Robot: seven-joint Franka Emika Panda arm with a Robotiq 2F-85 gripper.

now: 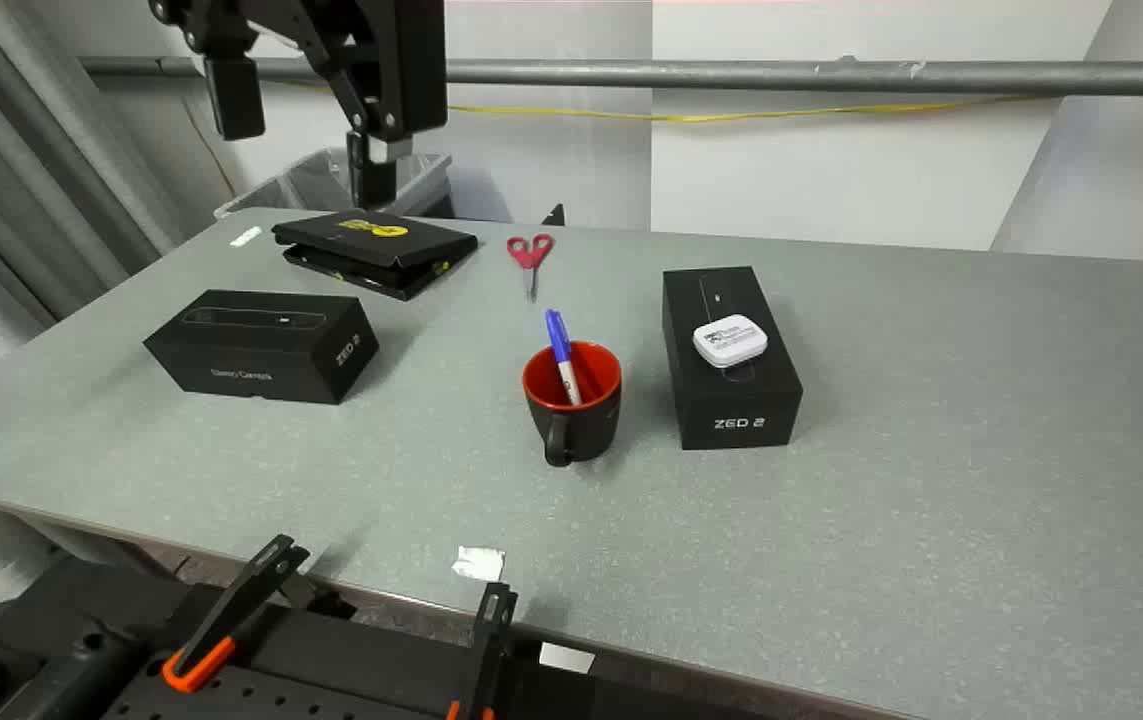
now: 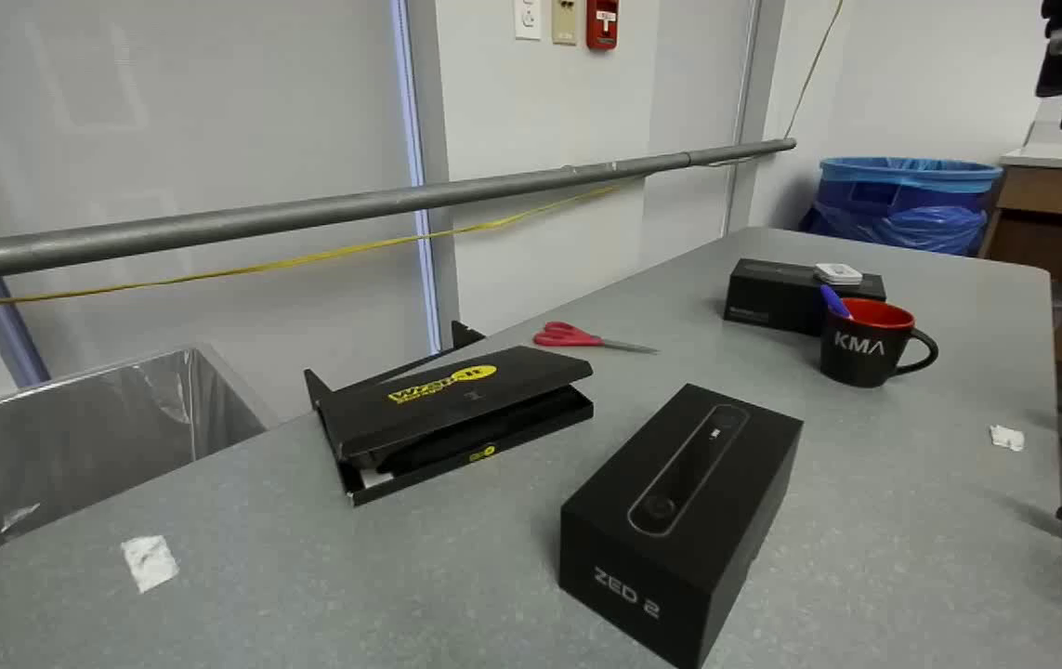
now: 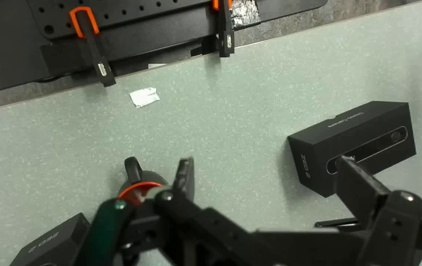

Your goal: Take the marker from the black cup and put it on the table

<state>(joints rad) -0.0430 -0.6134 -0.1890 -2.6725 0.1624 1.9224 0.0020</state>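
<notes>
A thin blue-and-white plastic marker (image 1: pixel 562 357) is leaning inside a round black mug (image 1: pixel 591 430) with a bright red inside and a side handle, its blue end poking up past the rim opposite the handle. The mug is standing upright on a large flat grey-green table (image 1: pixel 881 550). Up above, well apart from both, a black 2-fingered claw (image 1: pixel 311 160) is hanging in the air, its 2 fingers standing wide apart. In the wrist view the mug is showing past 1 finger and partly behind it, outside the gap, so the marker is resting lower down and off to 1 side of the claw; I'm not making out the marker clearly there. Just beside the mug, a black rectangular cardboard box (image 1: pixel 736 395) is carrying a small white rounded tin (image 1: pixel 731 341), and red-handled metal scissors (image 1: pixel 529 255) are lying behind the mug in an exterior view.
</notes>
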